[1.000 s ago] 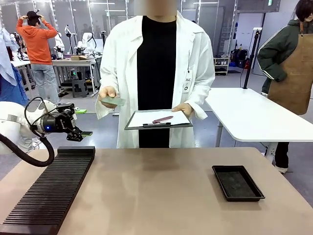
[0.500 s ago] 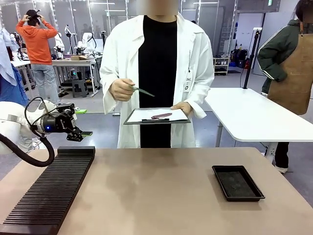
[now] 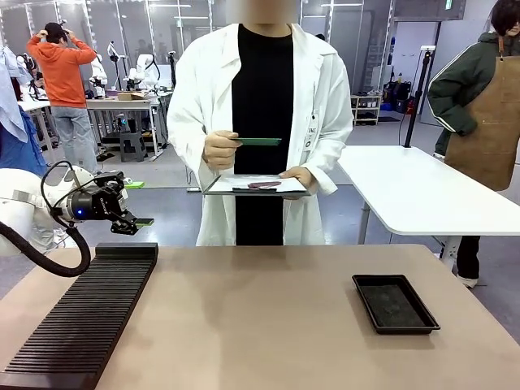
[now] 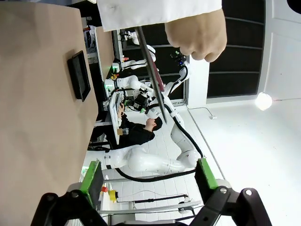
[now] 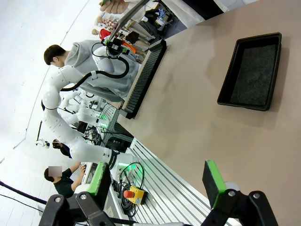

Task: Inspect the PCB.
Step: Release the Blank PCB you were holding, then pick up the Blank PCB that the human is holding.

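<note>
Across the table, a person in a white coat holds the PCB (image 3: 260, 141), a thin green board seen edge-on, at chest height in one hand (image 3: 220, 149). It hovers level above a dark clipboard (image 3: 255, 185) carried in the other hand. My left gripper (image 3: 136, 221) hangs open and empty at the far left, over the far end of the black slotted rack (image 3: 85, 313), well short of the PCB. Its green pads (image 4: 92, 176) stand wide apart in the left wrist view. My right gripper (image 5: 156, 181) is open too, with nothing between its fingers (image 5: 213, 181), above the table.
A shallow black tray (image 3: 395, 303) lies on the brown table (image 3: 260, 325) at the right and also appears as the black tray (image 5: 251, 70) in the right wrist view. The slotted rack (image 5: 143, 77) runs along the table's left side. A white table (image 3: 422, 195) stands behind right.
The person lifted the PCB from low at the side up to chest height over the clipboard and turned it level. The clipboard rose slightly. Neither arm moved.
</note>
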You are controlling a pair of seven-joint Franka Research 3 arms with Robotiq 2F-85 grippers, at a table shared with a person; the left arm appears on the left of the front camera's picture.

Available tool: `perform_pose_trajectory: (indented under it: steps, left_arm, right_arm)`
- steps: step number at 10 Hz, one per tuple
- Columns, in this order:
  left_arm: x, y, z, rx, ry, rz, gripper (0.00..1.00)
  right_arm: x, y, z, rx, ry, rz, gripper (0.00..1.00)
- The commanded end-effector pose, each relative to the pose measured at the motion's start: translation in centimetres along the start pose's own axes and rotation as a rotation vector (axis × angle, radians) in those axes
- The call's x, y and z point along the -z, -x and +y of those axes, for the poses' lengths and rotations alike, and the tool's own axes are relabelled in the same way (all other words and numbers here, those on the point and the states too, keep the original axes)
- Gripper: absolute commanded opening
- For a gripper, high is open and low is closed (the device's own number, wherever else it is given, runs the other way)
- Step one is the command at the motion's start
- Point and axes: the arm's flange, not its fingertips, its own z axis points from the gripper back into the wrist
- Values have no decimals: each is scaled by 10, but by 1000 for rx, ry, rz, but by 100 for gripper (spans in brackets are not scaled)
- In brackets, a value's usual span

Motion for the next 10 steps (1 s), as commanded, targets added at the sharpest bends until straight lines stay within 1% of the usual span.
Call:
perform_pose_trajectory:
  steps: [1, 10]
  left_arm:
    - [1, 0, 0, 0, -2, 0, 100]
    - [1, 0, 0, 0, -2, 0, 100]
  right_arm:
    - [0, -2, 1, -8, -12, -16, 100]
    - [0, -2, 1, -8, -12, -16, 100]
